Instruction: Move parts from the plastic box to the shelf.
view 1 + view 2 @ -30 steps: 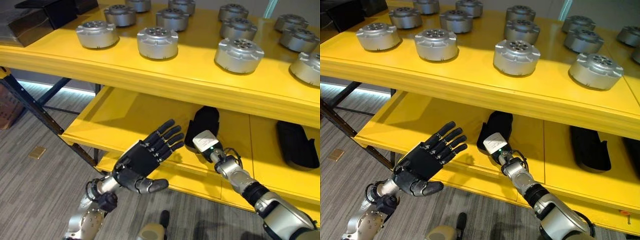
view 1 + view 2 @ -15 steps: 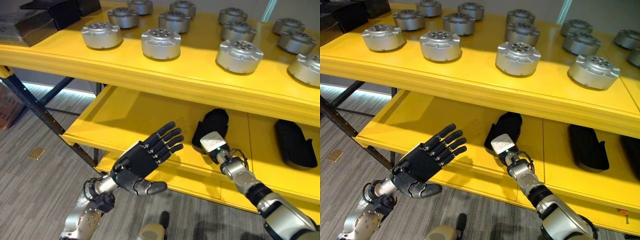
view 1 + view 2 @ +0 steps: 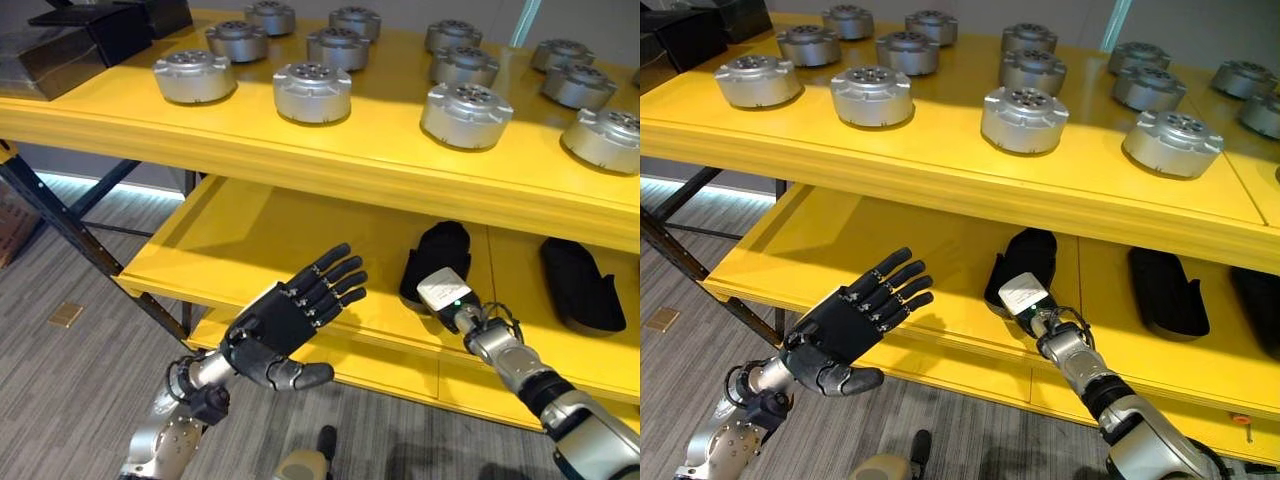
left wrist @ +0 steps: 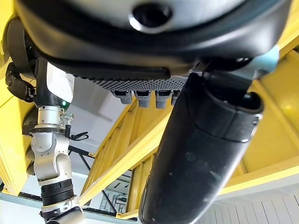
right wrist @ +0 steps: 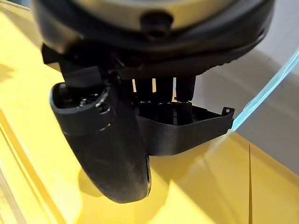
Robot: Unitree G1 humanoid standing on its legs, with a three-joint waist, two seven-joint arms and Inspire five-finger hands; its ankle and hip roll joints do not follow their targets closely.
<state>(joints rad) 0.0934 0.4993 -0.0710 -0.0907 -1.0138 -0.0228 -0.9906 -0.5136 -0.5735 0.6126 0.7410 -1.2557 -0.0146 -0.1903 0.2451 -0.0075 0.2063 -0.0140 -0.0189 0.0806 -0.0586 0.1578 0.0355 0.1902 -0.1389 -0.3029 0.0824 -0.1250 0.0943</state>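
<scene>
My right hand [image 5: 140, 88] hangs just above the yellow shelf [image 5: 205, 186], fingers closed on a black tray-like thing [image 5: 187, 128], perhaps.

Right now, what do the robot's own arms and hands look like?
Both arms are silver-grey metal, built of rounded segments with black bands at the joints. The left hand is dark with slim fingers dotted with small pale studs. The right hand is dark too, with a white block bearing a small green light at its wrist. Thin black cables loop round both wrists.
</scene>
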